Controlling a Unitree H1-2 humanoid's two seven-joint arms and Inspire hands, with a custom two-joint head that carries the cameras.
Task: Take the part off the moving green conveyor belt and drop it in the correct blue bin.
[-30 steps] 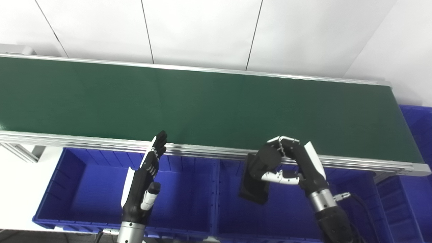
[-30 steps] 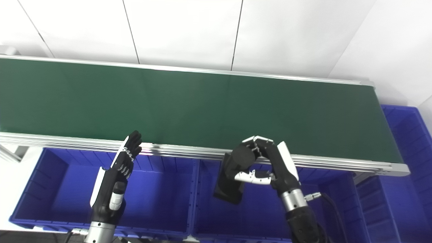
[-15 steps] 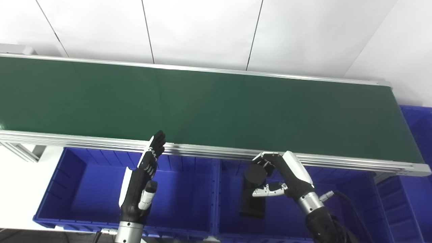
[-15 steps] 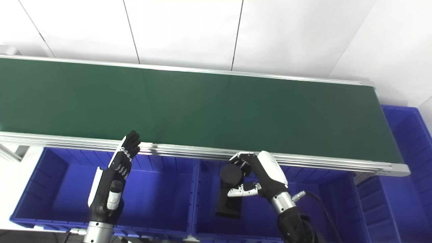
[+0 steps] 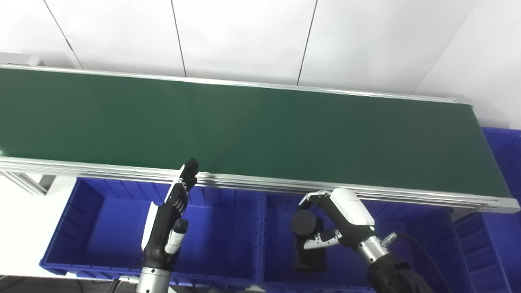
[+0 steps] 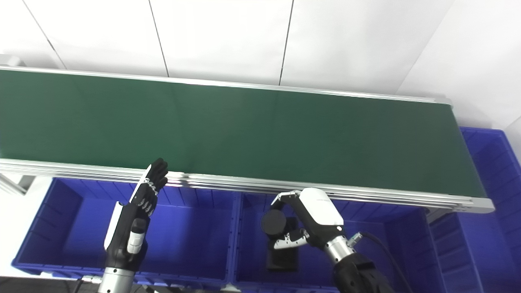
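The green conveyor belt carries nothing in view. My right hand is low inside the middle blue bin, shut on a black part. The part is a flat rectangular plate with a round knob at its top. My fingers curl over the knob, and the plate hangs down close to the bin floor; whether it touches is unclear. My left hand stands open with fingers straight up, over the left blue bin, its tips near the belt's front rail.
An aluminium rail runs along the belt's near edge, just above the bins. A third blue bin sits past the belt's right end. A divider wall separates the left and middle bins. White wall panels stand behind.
My right hand has dropped from the belt rail down into the middle bin, carrying the black part, which has swung more upright. The left hand has barely moved.
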